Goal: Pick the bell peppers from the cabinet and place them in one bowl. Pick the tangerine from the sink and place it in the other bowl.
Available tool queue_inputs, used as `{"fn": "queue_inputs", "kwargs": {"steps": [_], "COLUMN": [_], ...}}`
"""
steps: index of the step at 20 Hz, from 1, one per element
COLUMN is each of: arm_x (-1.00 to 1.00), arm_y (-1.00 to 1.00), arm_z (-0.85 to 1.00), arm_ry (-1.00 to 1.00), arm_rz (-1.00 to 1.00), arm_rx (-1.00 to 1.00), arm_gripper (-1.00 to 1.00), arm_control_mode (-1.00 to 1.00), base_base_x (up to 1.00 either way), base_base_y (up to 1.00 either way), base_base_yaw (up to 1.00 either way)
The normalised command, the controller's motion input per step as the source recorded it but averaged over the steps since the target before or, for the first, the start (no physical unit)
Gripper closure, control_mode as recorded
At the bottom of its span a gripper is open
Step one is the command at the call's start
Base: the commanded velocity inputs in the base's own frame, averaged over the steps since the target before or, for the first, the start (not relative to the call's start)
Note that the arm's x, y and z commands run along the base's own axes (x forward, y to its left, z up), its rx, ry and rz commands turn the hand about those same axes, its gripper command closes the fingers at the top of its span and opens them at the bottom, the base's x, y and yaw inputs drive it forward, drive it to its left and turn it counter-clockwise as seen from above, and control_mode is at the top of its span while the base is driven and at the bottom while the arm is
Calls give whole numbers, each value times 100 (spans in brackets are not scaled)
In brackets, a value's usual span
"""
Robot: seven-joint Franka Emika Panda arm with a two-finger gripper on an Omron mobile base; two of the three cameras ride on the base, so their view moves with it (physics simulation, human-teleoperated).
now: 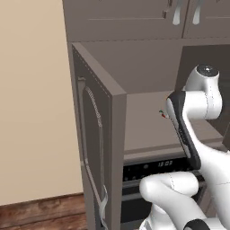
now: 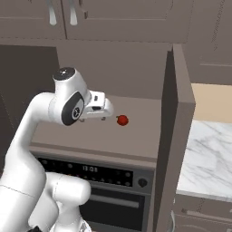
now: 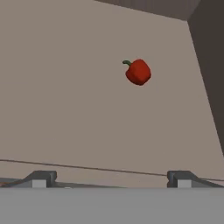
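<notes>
The two-finger gripper (image 3: 111,177) of the white robot arm has its jaws spread wide apart, and between them there is nothing; it holds no object. In the hand view the two small dark fingertips (image 3: 41,178) stand far from each other at the bottom, and only the bare shelf floor lies between them.

The gripper (image 2: 103,117) hangs inside the shelf niche of the tall grey-brown wood cabinet (image 2: 179,113), a little above the flat shelf floor and over its front part. Just below the gripper, under the shelf edge, sits the black built-in oven with a digital display (image 2: 90,169).

Ahead of the gripper, deeper on the shelf, lies one small glossy red bell pepper with a dark green stem (image 3: 138,71). It rests on the shelf floor, apart from the fingertips and not touching them. In the hand view it is beyond the gap between the jaws and somewhat toward the right finger. In the right base view the same pepper (image 2: 122,120) is near the gripper, just past its tip and toward the side wall of the cabinet. In the left base view only a small red and green part of the pepper (image 1: 163,114) shows at the edge of the white arm.

Farther beyond the pepper is the back wall of the niche.
</notes>
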Motion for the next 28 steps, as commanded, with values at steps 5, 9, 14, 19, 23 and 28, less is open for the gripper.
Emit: {"fn": "queue_inputs", "kwargs": {"steps": [5, 9, 14, 19, 23, 28], "arm_x": [51, 13, 47, 56, 58, 56], "arm_y": [-18, 0, -6, -6, -23, -40], "arm_z": [0, 0, -19, -30, -18, -17], "arm_ry": [0, 0, 1, 2, 2, 4], "arm_rz": [13, 8, 5, 2, 0, 0], "arm_rx": [0, 0, -4, -6, -3, 0], "arm_gripper": [-100, -100, -100, -100, -100, -100], "arm_control_mode": [-100, -100, -100, -100, -100, -100], "base_base_x": [0, 0, 0, 0, 0, 0], "base_base_y": [0, 0, 0, 0, 0, 0], "base_base_yaw": [0, 0, 0, 0, 0, 0]}}
